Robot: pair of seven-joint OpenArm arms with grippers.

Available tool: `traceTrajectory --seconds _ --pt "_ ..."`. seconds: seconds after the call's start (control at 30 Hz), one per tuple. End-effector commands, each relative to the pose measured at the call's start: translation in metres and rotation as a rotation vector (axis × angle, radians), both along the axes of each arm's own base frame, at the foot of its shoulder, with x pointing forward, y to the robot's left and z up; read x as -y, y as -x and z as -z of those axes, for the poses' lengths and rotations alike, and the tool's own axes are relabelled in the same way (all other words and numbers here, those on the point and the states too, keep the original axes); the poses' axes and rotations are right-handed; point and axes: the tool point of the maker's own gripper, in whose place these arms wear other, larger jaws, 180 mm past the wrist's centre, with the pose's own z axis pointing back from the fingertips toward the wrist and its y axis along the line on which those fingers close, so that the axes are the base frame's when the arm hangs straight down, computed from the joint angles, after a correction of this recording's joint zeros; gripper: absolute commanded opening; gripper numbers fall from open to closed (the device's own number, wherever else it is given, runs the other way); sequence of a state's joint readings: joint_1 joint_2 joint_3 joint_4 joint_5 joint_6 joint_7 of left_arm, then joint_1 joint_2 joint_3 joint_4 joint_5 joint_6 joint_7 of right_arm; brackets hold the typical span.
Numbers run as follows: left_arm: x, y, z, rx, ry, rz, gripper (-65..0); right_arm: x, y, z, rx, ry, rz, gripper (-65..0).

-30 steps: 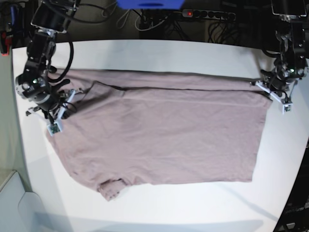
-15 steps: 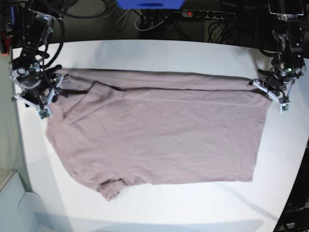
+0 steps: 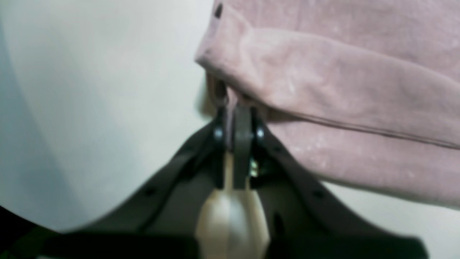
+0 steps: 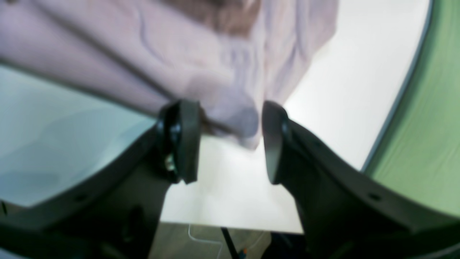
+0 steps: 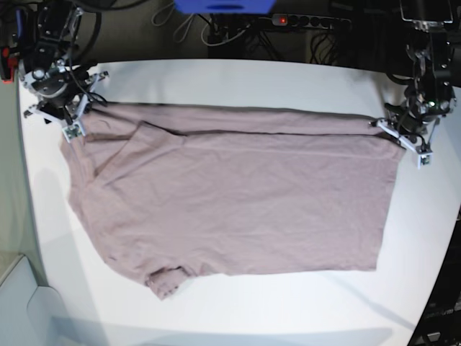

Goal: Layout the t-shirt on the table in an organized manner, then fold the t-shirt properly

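The mauve-pink t-shirt [image 5: 238, 194] lies spread lengthwise across the white table [image 5: 238, 79], with a long fold line near its far edge and one sleeve at the front left. My left gripper [image 5: 392, 132] is at the shirt's far right corner. In the left wrist view it [image 3: 237, 115] is shut on a pinch of the shirt's edge [image 3: 341, 90]. My right gripper [image 5: 78, 108] is at the shirt's far left corner. In the right wrist view it [image 4: 230, 144] is open, and loose fabric [image 4: 179, 54] hangs between its fingertips [image 4: 183, 140].
A power strip [image 5: 310, 21], cables and a blue object [image 5: 223, 6] lie beyond the table's far edge. The table's left edge runs close to my right gripper, with green floor [image 4: 424, 126] past it. A pale box [image 5: 21, 303] stands at the front left.
My right gripper has moved along the shirt's left end toward the table's far edge, up to the far left corner. My left gripper has stayed almost still at the right corner.
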State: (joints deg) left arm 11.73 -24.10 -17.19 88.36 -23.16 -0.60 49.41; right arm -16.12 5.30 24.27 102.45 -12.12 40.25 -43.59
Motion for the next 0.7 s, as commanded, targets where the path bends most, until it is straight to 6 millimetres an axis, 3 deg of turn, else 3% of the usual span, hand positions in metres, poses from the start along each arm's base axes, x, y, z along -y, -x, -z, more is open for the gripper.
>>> traceTrajectory --seconds 0.0,0.3,0.4,0.53,0.67 --pt "-0.008 -0.009 -0.013 0.040 -0.026 -0.002 -64.8 0.004 -0.008 -0.009 0.036 0.014 -0.004 -36.4" --pt "-0.009 -0.008 -0.012 0.039 -0.026 -0.004 -64.8 0.010 0.004 0.013 -0.031 -0.004 0.007 -38.0" --pt "-0.009 -0.008 -0.013 0.039 -0.027 -0.003 -64.8 0.011 0.008 0.020 -0.054 -0.012 0.012 -45.5" --pt "-0.008 -0.010 -0.017 0.046 -0.030 0.005 -64.8 0.019 0.007 0.016 -0.054 0.014 0.005 -64.0" --pt "-0.004 -0.009 -0.029 0.068 -0.049 0.036 -64.8 0.031 -0.002 -0.003 -0.018 0.067 -0.017 -65.0"
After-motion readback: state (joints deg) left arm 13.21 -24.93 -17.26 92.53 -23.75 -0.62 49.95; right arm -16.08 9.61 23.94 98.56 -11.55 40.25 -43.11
